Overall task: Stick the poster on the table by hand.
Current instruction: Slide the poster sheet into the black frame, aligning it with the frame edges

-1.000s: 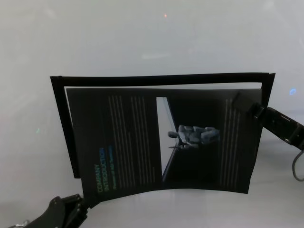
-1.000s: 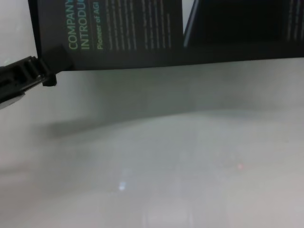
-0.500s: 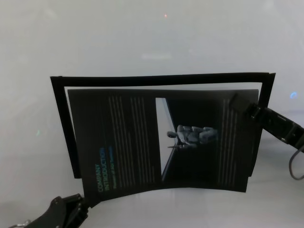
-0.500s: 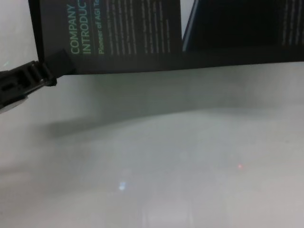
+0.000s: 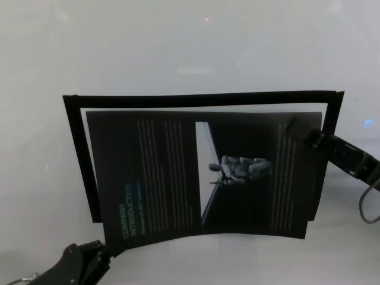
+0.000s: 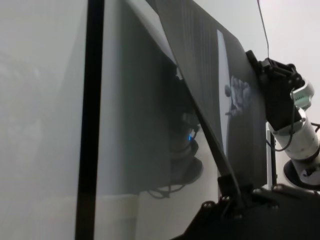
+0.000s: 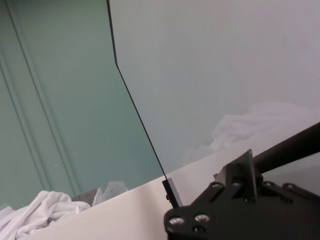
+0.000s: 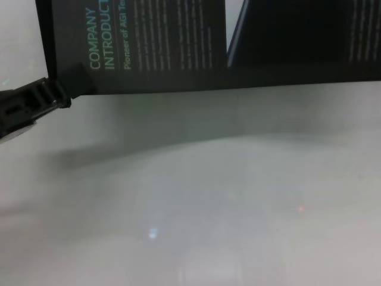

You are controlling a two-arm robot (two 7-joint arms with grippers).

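The poster [image 5: 178, 172], a black sheet with a teal heading, white text columns and a robot picture, hangs slightly bowed just above the pale table [image 5: 178, 47]. My left gripper [image 5: 108, 248] is shut on its near left corner, seen from above in the chest view as the left gripper [image 8: 66, 88] on the poster [image 8: 178, 47]. My right gripper [image 5: 304, 132] is shut on the far right corner. In the left wrist view the poster [image 6: 220, 90] runs at a steep slant from the left gripper [image 6: 232, 187] to the right gripper [image 6: 260, 70]. The right wrist view shows only the poster's thin edge [image 7: 135, 105].
A black rectangular outline [image 5: 196, 98] lies on the table under and around the poster, open toward me. A grey cable [image 5: 368, 208] loops off the right arm. Crumpled white cloth [image 7: 40, 215] lies beyond the table's edge in the right wrist view.
The poster has sunk a little toward the table and shifted slightly right at its left edge. Both grippers keep their hold on the same corners.
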